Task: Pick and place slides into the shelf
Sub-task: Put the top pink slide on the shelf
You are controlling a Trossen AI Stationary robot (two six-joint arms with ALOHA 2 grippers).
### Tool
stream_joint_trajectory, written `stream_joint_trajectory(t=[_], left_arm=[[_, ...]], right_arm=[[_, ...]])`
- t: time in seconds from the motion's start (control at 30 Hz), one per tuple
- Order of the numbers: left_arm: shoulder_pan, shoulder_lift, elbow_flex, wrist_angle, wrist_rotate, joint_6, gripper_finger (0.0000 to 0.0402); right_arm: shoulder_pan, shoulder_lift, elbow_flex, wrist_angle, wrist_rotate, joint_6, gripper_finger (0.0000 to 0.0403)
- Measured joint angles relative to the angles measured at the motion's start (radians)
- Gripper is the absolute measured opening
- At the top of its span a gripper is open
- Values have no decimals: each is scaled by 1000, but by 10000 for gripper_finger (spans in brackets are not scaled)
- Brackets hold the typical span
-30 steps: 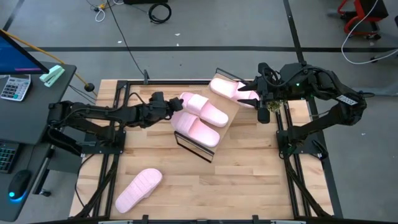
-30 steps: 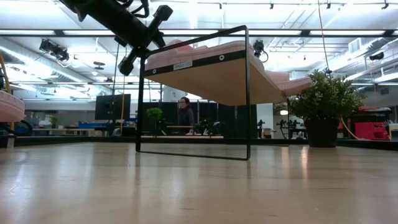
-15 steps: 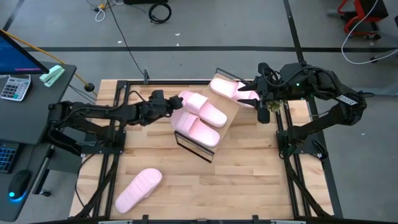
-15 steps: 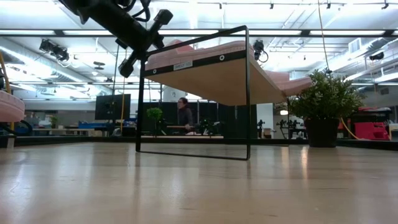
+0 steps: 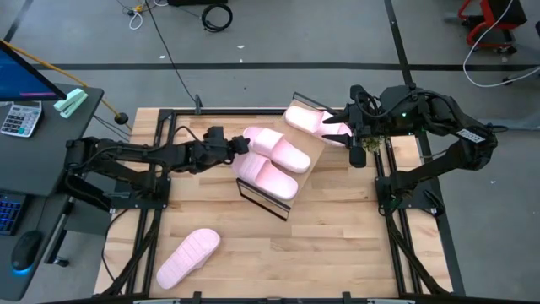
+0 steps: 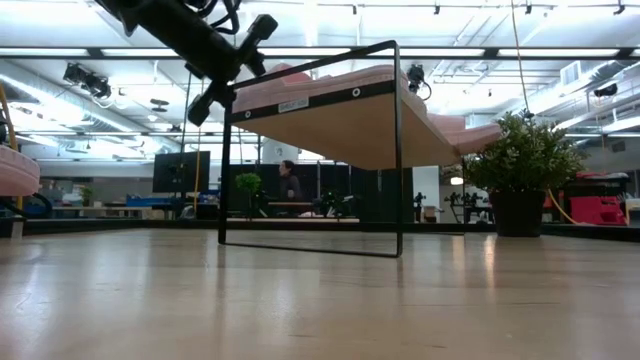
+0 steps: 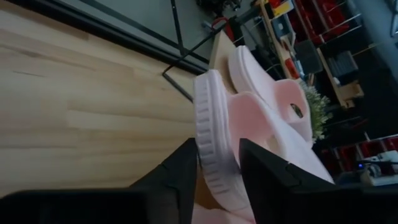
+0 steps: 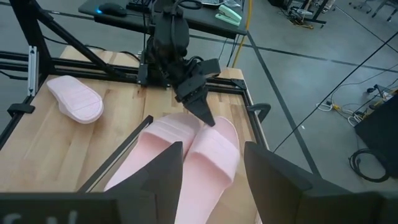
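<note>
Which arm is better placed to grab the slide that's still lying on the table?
Left. The loose slide lies on the left arm's side, though the left gripper is opening around a shelf slide. The right gripper sits far across.

three pink slides (image 5: pixel 272 165) on the shelf (image 5: pixel 310 165) (tilted) — one slide (image 5: pixel 188 257) on tabletop.

A robotics lab in a large open industrial hall; the butcher-block bench (image 5: pixel 337 245) stands on a grey concrete floor (image 5: pixel 278 34) crossed by dark seams and loose cables (image 5: pixel 217 15); beside the bench's left edge a desk holds a calculator (image 5: pixel 18 118), a keyboard and a mouse (image 5: pixel 25 249); level across the bench, long ceiling strip lights (image 6: pixel 320 52), distant workstations, a potted plant (image 6: pixel 520 165) and red equipment (image 6: pixel 600 210) fill the room, with a person (image 6: pixel 290 185) far back.
</note>
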Motion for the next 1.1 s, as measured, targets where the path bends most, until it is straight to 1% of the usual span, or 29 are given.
stream_joint_trajectory(t=[0.13, 0.23, 0.4, 0.63, 0.77, 1.1], left_arm=[[0, 0, 0, -11, 0, 0, 139], [4, 0, 0, -11, 0, 0, 149], [7, 0, 0, -10, 0, 1, 162], [7, 0, 0, -5, -1, 1, 162], [8, 0, 0, -3, -2, 3, 162], [26, -1, 0, 0, -2, 10, 177]], right_arm=[[0, 0, 0, 0, -5, 2, 177], [0, 0, 0, -1, -47, 11, 177], [0, 1, 0, -51, -73, 40, 177], [0, 16, 0, -128, -101, 90, 177], [0, 24, 0, -131, -102, 91, 177], [0, 25, 0, -131, -102, 97, 177]])
